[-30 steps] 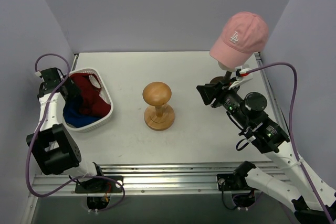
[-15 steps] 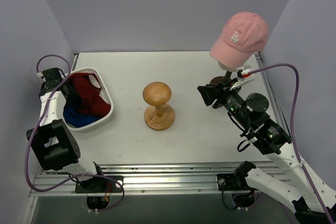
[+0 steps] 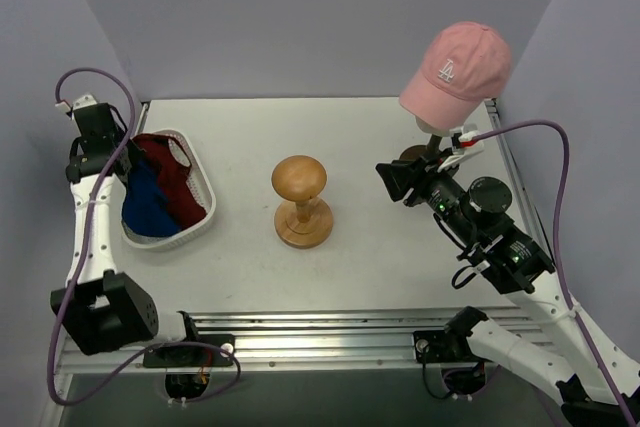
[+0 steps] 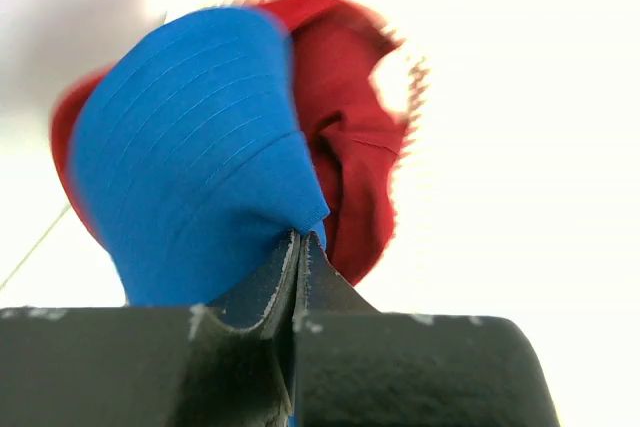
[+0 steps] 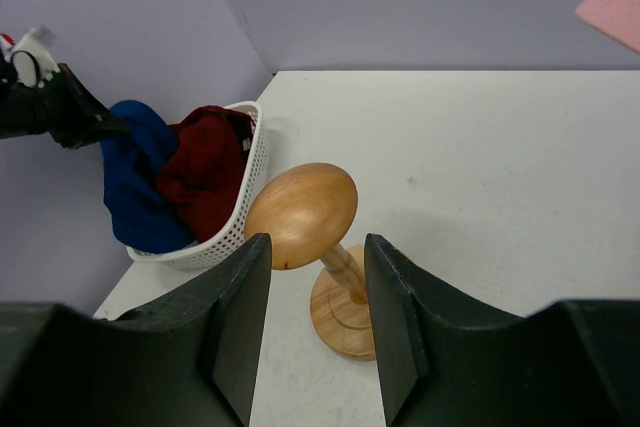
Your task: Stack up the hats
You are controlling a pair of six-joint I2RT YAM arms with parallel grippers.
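Observation:
In the top view my left gripper (image 3: 122, 157) is shut on a fold of the blue hat (image 3: 143, 204), which hangs from it half out of the white mesh basket (image 3: 196, 224). The left wrist view shows the fingertips pinching the blue hat (image 4: 190, 147), with a dark red hat (image 4: 350, 137) behind it. That dark red hat (image 3: 176, 179) lies in the basket. A pink cap (image 3: 460, 62) with a white logo sits high on the mannequin head at the back right. My right gripper (image 3: 392, 179) is open and empty, facing the wooden stand (image 3: 300, 197).
In the right wrist view the wooden mushroom stand (image 5: 302, 212) stands just beyond the open right gripper (image 5: 317, 244), with the basket (image 5: 255, 162) to its left. Purple walls close in the table on three sides. A metal rail runs along the near edge.
My left gripper has shut on the blue hat and risen toward the back left, drawing the hat up out of the basket. The right arm has not moved.

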